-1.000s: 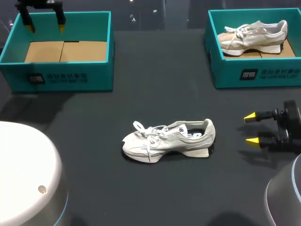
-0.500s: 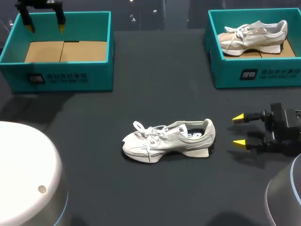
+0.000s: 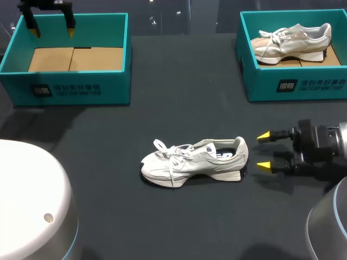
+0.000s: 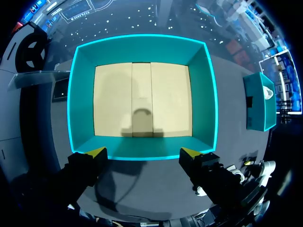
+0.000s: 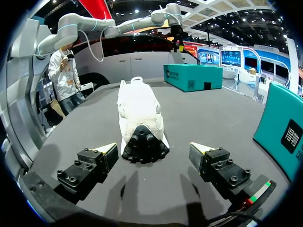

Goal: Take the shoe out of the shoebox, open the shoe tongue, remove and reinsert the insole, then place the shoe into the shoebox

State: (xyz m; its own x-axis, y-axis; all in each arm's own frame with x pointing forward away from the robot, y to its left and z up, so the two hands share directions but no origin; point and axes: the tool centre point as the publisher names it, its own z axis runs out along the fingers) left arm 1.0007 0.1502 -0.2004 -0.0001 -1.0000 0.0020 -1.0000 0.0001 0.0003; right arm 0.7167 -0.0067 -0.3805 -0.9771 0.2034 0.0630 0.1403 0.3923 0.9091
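A white and beige shoe [image 3: 194, 161] lies on its sole in the middle of the dark table, toe to the left, heel to the right. My right gripper [image 3: 263, 151] is open just right of the heel, its yellow tips level with it and a short gap away. In the right wrist view the shoe's heel [image 5: 140, 118] sits ahead of my open right gripper [image 5: 155, 151], centred between the fingers and untouched. My left gripper [image 3: 52, 29] hangs open over the back of the empty teal shoebox [image 3: 70, 89] at the far left; from the left wrist view my left gripper [image 4: 144, 152] looks down into that shoebox [image 4: 142, 99].
A second teal shoebox [image 3: 293, 81] at the far right holds another pale shoe [image 3: 294, 41]. In the right wrist view the left shoebox [image 5: 192, 77] stands far beyond the shoe, and the near shoebox's wall [image 5: 283, 132] is close beside the right finger.
My right gripper has slid leftwards across the table towards the shoe's heel, still open. The left arm and the shoe have stayed where they were.
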